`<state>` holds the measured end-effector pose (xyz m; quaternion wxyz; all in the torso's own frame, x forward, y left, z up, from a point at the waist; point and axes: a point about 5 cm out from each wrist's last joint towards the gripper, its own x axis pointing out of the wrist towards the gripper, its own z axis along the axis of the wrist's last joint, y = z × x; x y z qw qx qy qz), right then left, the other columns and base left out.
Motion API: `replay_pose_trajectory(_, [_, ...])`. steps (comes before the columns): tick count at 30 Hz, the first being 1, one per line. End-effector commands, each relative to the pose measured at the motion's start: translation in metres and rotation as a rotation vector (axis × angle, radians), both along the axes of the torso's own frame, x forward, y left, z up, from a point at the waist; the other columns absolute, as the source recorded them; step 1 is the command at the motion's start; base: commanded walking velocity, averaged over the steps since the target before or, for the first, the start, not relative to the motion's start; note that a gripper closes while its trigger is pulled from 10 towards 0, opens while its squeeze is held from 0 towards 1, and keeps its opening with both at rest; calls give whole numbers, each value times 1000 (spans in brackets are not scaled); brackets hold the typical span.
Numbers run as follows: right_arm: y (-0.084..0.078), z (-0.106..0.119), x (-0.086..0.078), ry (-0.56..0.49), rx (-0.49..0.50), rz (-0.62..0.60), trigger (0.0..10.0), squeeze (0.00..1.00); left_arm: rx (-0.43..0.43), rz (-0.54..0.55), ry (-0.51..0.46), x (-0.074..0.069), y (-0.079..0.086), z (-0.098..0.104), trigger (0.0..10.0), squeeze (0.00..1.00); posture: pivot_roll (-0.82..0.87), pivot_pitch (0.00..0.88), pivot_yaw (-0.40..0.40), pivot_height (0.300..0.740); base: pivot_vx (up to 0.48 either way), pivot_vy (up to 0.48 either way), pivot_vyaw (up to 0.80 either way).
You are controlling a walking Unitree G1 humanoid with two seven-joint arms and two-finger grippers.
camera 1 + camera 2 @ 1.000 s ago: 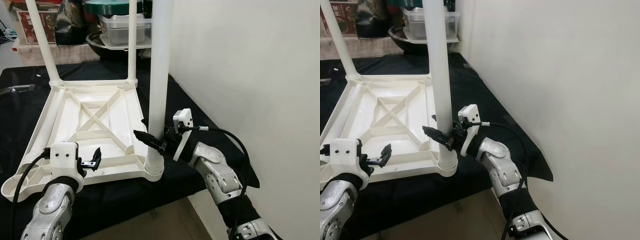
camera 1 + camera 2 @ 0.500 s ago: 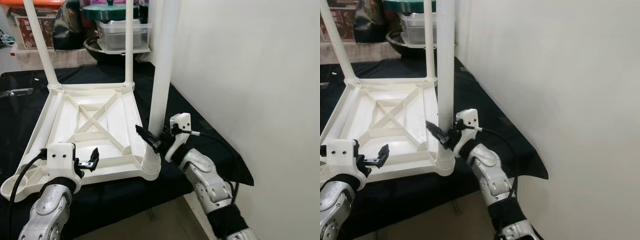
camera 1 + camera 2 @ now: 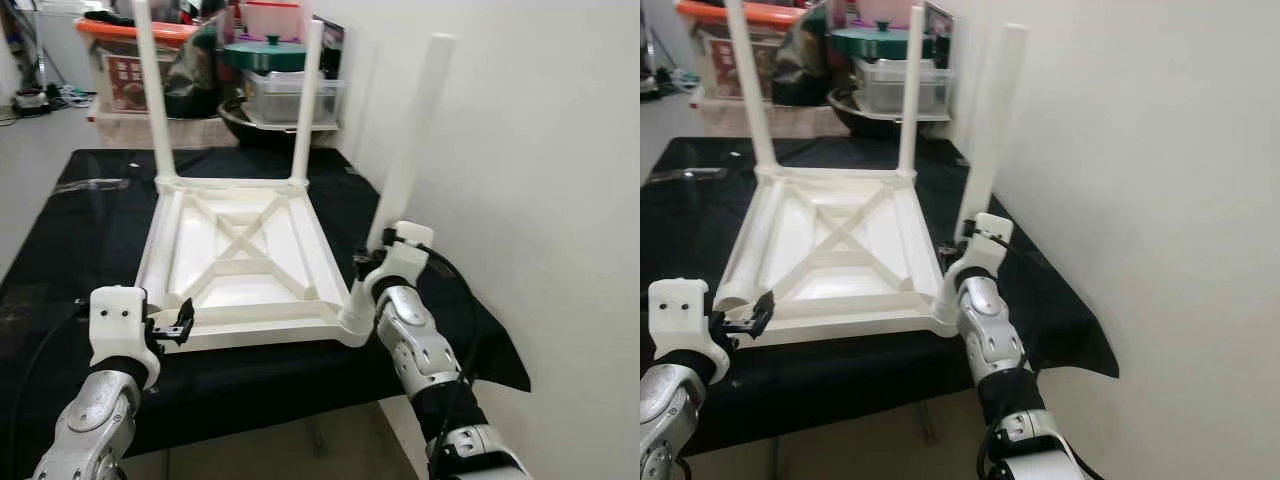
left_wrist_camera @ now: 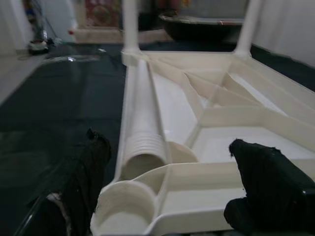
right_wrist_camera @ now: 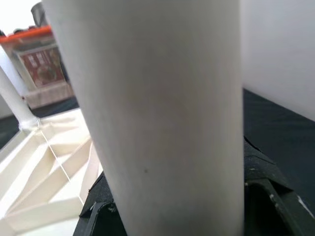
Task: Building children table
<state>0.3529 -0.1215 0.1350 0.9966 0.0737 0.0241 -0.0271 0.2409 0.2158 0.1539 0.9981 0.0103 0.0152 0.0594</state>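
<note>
The right pincer (image 3: 366, 262), still clamped low on the third leg (image 3: 408, 140), has tipped it outward from upright, suggesting it isn't seated; the upturned tabletop (image 3: 245, 262) lies beside it, before the wide-open left pincer (image 3: 181, 322).

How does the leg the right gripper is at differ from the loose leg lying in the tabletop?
The gripped leg stands in its near right corner socket, leaning right; the loose leg lies flat along the tabletop's left edge, unseated. The right gripper is at the first; the left gripper hovers open by the second. Both are white tubes.
</note>
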Motion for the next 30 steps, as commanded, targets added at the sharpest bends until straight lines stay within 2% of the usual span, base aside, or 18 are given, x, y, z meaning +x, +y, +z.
replay_pose_trajectory(1, [-2,-26,-7,111,-4,-16,10000,0,4,9,23,-3,1,-4,10000,0,142,0,-88,740,0,0,0])
replay_pose_trajectory(3, [1,-26,-7,100,-8,12,10000,0,5,8,23,-3,0,-4,10000,0,142,0,-87,740,0,0,0])
replay_pose_trajectory(5, [6,-19,-11,18,-17,58,10000,0,8,8,25,-3,1,-4,10000,0,141,0,-87,740,0,0,0])
replay_pose_trajectory(10, [7,-13,-13,-38,-23,78,10000,0,11,11,27,-4,2,-4,10000,0,138,0,-85,740,0,0,0])
replay_pose_trajectory(14, [6,-5,-12,-106,28,98,10000,0,11,12,29,-3,2,-5,10000,0,137,0,-82,740,0,0,0])
replay_pose_trajectory(17, [10,-5,-12,-110,61,141,10000,0,11,8,33,-2,1,-5,10000,0,135,0,-76,740,0,0,0])
replay_pose_trajectory(22, [12,-9,-12,-84,60,186,10000,0,12,8,35,-2,1,-6,10000,0,135,0,-77,740,0,0,0])
replay_pose_trajectory(26, [21,-3,-4,-54,15,493,10000,0,10,6,36,-1,1,-6,10000,0,125,0,-74,740,0,0,0])
replay_pose_trajectory(28, [22,-2,-4,-54,12,518,10000,0,10,6,37,-1,0,-6,10000,0,125,0,-74,740,0,0,0])
replay_pose_trajectory(29, [18,10,3,-93,-77,623,10000,0,8,3,34,0,-1,-6,10000,0,119,0,-86,740,0,0,0])
replay_pose_trajectory(30, [18,10,3,-93,-77,623,10000,0,8,3,34,0,-1,-6,10000,0,119,0,-86,740,0,0,0])
